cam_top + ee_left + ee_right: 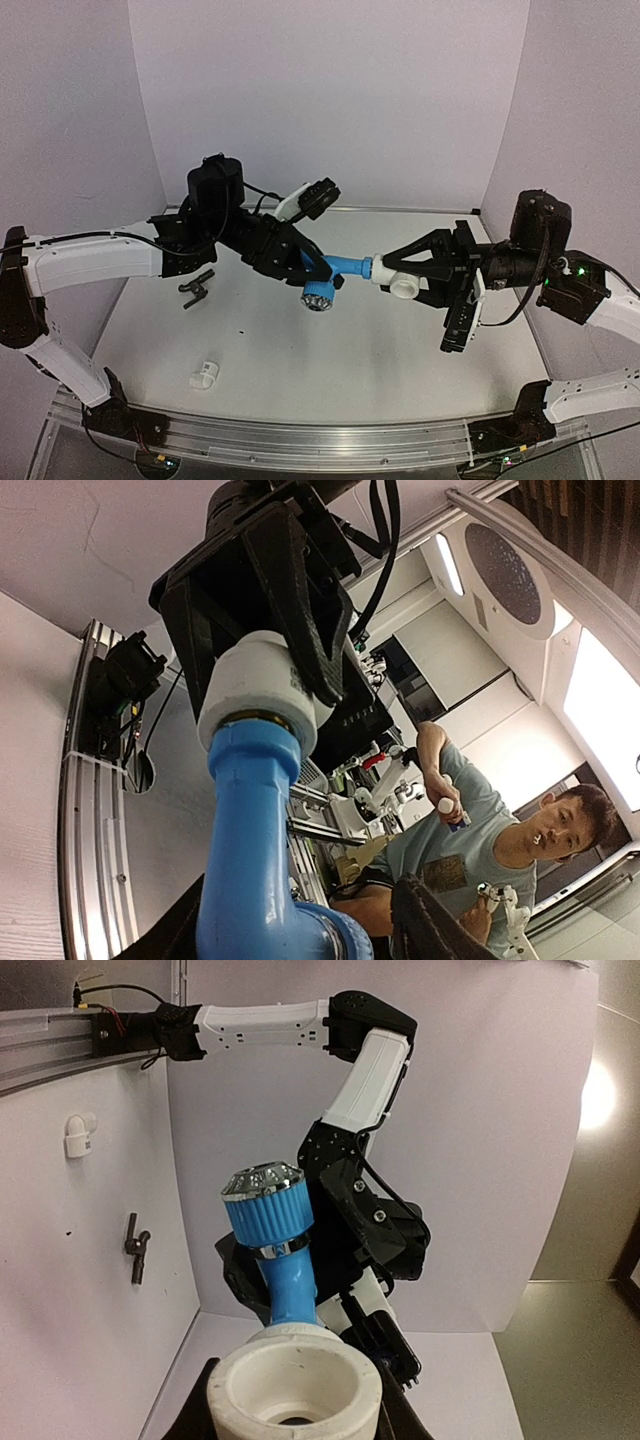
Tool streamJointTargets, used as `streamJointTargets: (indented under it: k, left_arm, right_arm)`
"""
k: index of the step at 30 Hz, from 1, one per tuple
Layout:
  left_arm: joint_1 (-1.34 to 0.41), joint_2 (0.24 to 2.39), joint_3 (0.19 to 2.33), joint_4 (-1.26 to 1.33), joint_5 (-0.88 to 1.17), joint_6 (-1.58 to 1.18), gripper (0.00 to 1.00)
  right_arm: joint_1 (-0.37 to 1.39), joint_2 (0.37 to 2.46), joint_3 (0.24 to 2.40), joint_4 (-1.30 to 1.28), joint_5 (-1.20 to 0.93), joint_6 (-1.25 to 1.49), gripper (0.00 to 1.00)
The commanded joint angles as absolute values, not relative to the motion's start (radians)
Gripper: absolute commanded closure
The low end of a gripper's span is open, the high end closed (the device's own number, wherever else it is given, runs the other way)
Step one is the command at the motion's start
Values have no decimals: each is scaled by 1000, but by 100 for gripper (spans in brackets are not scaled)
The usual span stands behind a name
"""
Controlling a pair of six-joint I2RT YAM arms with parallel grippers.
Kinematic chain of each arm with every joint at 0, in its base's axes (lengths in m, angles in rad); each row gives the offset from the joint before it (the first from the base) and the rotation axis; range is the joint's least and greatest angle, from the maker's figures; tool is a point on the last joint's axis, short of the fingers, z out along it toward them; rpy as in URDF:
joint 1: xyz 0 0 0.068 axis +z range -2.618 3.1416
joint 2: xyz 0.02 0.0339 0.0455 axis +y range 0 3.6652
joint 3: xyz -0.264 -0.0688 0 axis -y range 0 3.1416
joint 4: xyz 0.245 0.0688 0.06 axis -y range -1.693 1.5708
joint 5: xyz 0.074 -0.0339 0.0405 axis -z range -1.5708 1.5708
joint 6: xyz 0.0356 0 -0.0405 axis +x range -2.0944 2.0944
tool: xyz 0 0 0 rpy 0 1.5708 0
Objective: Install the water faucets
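Note:
The blue faucet (345, 267) hangs in mid-air over the table, its ribbed, chrome-capped knob (318, 295) pointing down towards the front. My left gripper (322, 272) is shut on its curved body. The stem runs right into a white pipe fitting (395, 283), which my right gripper (402, 282) is shut on. In the left wrist view the blue stem (248, 850) enters the white fitting (262, 695) between the right gripper's black fingers (300, 590). In the right wrist view the open-mouthed fitting (295, 1385) fills the foreground, with the faucet (288, 1285) rising behind it.
A second white fitting (204, 374) lies on the table at the front left, and also shows in the right wrist view (78, 1135). A small black part (197, 290) lies left of centre. White walls enclose the table on three sides.

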State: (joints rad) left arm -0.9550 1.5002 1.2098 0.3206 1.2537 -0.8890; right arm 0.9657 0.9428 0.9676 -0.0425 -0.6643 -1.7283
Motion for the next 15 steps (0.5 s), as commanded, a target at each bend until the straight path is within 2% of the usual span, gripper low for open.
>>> streamJointTargets:
  k: [1, 5, 9, 13, 15]
  left_arm:
    - [-962, 1446, 1260, 290, 1229, -782, 51]
    - [-969, 1412, 1263, 238, 1175, -675, 59]
    - [-971, 1370, 1276, 139, 1079, -536, 68]
    - [-976, 1324, 1275, 87, 986, -407, 79]
    - [-985, 1295, 1271, 55, 937, -328, 81]
  right_arm:
    - [970, 911, 966, 72, -711, -1577, 100]
    - [975, 916, 971, 157, -698, -1343, 100]
    - [991, 943, 999, 250, -647, -976, 100]
    - [997, 982, 1040, 254, -603, -659, 100]
    - [997, 1008, 1062, 244, -588, -469, 100]
